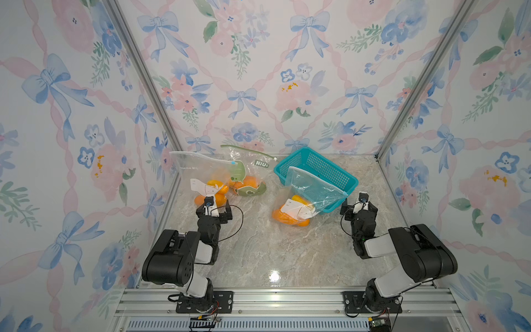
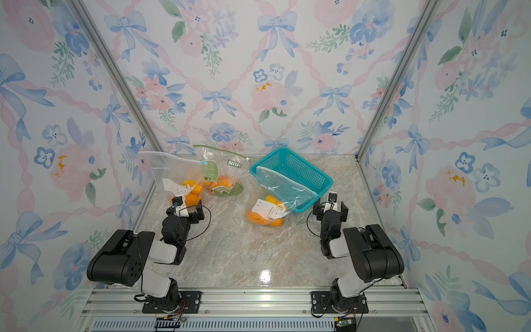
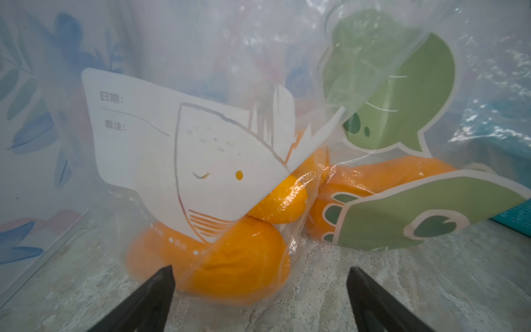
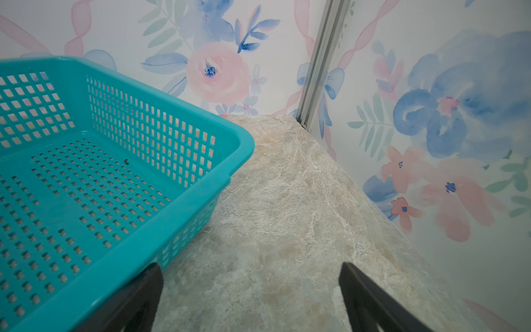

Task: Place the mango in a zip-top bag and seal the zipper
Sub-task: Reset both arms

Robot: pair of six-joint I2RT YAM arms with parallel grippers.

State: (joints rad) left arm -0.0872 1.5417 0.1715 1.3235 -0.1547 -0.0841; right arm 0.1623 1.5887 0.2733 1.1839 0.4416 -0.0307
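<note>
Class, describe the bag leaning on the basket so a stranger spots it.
Find the teal basket on the marble table. A clear bag of orange fruit leans on its near rim. Only it leans on the basket; the green-printed bag and its neighbour do not.

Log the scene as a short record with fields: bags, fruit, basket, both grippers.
bags: three zip-top bags on the marble table: left bag, green-print bag, right bag
mangoes: orange fruit inside all three bags; none seen loose
teal basket: nothing seen inside; the right bag leans on its edge
left gripper: open, holding nothing, facing the left bag
right gripper: open, holding nothing, beside the basket's corner
zippers: cannot tell whether sealed
</note>
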